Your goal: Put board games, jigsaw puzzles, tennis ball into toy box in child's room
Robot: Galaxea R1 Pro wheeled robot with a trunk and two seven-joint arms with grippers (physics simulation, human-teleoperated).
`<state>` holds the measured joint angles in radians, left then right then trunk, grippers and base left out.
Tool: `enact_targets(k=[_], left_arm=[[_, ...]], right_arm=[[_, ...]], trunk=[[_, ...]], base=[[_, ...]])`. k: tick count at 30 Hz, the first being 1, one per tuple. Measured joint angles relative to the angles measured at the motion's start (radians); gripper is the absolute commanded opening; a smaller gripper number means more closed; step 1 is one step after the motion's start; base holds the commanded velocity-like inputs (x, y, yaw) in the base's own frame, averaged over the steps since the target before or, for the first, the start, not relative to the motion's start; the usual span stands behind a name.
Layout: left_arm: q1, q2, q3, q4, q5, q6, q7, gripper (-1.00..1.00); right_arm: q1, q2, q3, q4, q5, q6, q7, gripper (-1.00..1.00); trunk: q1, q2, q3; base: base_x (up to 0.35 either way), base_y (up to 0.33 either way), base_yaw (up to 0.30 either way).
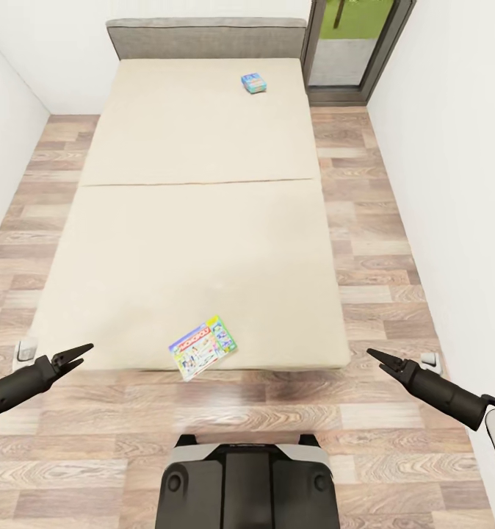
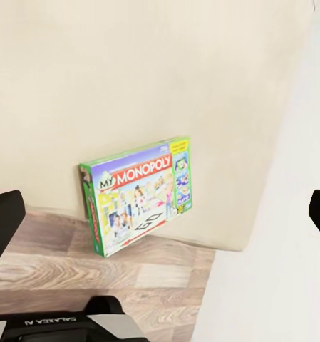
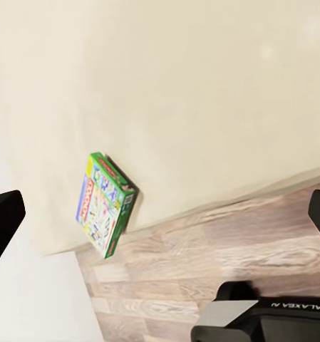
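The My Monopoly box overhangs the foot edge of the bed, the blue game box lies near its headboard, and with both jaws apart and empty, a clumsy nudge could tip it floorward

Green-bordered board game (red MONOPOLY lettering) on beige bed.

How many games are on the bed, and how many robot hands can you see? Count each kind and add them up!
Board games on the bed: 2, a green-bordered Monopoly box at the near edge and a small blue box near the headboard.
Robot hands: 2, the left hand and the right hand.
Total: 4
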<state>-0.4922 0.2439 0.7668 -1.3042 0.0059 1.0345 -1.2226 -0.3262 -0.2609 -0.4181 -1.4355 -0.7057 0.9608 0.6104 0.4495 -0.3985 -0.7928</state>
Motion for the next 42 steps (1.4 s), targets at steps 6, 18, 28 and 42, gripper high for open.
enact_targets(k=[6, 18, 28, 42], left_arm=[[0.000, 0.000, 0.000, 0.000, -0.002, 0.000, -0.019, 1.00], [0.000, 0.000, 0.000, 0.000, -0.003, 0.000, -0.031, 1.00], [0.000, 0.000, -0.001, 0.000, -0.003, -0.002, -0.032, 1.00], [0.000, 0.000, 0.001, 0.000, -0.003, -0.002, -0.032, 1.00]], right_arm=[[0.000, 0.000, 0.000, -0.003, 0.000, -0.001, 0.000, 1.00], [0.000, 0.000, 0.001, -0.004, 0.000, -0.002, 0.000, 1.00], [0.000, 0.000, 0.001, -0.004, 0.000, -0.001, 0.000, 1.00], [0.000, 0.000, 0.001, -0.005, 0.000, -0.002, 0.000, 1.00]], trunk=[[0.000, 0.000, 0.010], [0.000, 0.000, 0.029], [0.000, 0.000, 0.045], [0.000, 0.000, 0.068]], base=[[-0.031, 0.096, 0.000], [-0.002, 0.072, 0.000], [0.000, 0.035, 0.000], [0.000, 0.106, 0.000]])
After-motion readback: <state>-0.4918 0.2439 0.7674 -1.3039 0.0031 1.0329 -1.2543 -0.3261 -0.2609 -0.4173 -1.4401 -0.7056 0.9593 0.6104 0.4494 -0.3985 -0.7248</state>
